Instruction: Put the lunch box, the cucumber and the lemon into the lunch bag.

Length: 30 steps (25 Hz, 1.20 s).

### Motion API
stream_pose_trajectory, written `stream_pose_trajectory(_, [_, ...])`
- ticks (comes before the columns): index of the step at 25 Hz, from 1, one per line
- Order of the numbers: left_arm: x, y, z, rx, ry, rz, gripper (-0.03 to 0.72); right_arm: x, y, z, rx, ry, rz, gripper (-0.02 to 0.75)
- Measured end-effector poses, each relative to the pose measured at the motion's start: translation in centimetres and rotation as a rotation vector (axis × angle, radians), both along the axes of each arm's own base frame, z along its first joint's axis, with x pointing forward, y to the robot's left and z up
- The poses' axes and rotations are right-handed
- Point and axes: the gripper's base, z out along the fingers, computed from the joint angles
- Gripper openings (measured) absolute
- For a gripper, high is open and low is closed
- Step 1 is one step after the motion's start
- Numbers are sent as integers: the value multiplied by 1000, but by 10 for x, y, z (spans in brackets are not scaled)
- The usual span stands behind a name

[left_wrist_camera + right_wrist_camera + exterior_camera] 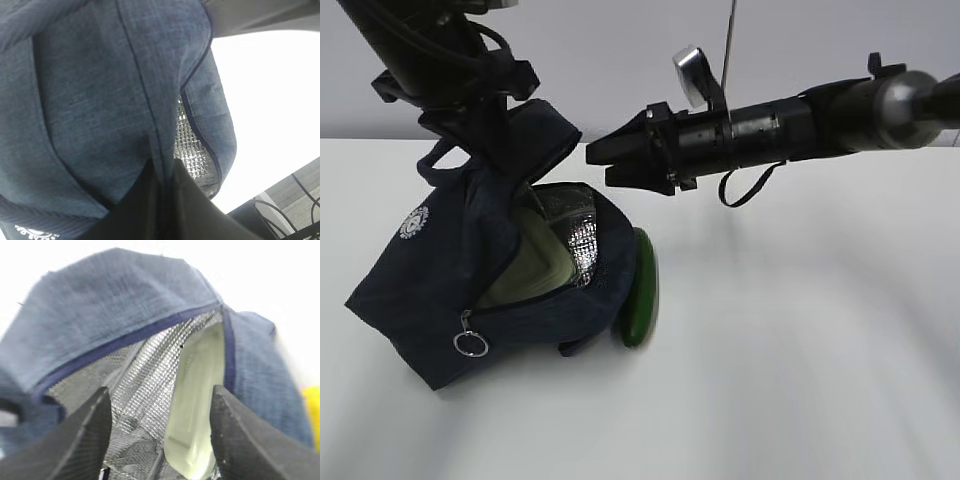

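The navy lunch bag point(440, 290) lies tipped on the white table with its mouth facing right, showing silver lining point(145, 385). Inside it sits the lunch box point(535, 265), whose pale green lid point(197, 390) is visible. The dark green cucumber point(640, 288) rests outside, blurred, against the bag's mouth rim. A yellow patch at the right wrist view's edge is the lemon point(312, 415). My left gripper point(485, 125) is shut on the bag's upper flap point(125, 100), with fabric pinched between its dark fingers point(135, 215). My right gripper point(603, 165) hovers open and empty above the mouth.
The bag's metal zipper ring point(470, 343) hangs at its lower front, and a white round logo point(413, 222) marks its left side. White tabletop point(800, 350) stretches to the right and front of the bag. Cables point(295, 210) lie beyond the table edge.
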Motion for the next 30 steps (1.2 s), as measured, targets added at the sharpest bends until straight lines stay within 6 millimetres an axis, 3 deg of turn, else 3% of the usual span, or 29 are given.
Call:
stream_pose_trajectory(8, [11,24,0,9,-6,54,-5,-9,-11,47,-21,-93,23,465])
stream_pose_trajectory(12, [15,37,-1,40,-18,79,-4,-15,-13,57,-71,-110,50,465])
stream_pose_trajectory(20, [26,52,-11,82,-12,106,2,-20,-17,51,-186,-62,85,460])
stream_pose_trajectory(30, [29,63,-11,94,-22,103,22,-25,-24,28,-469,62,84,459])
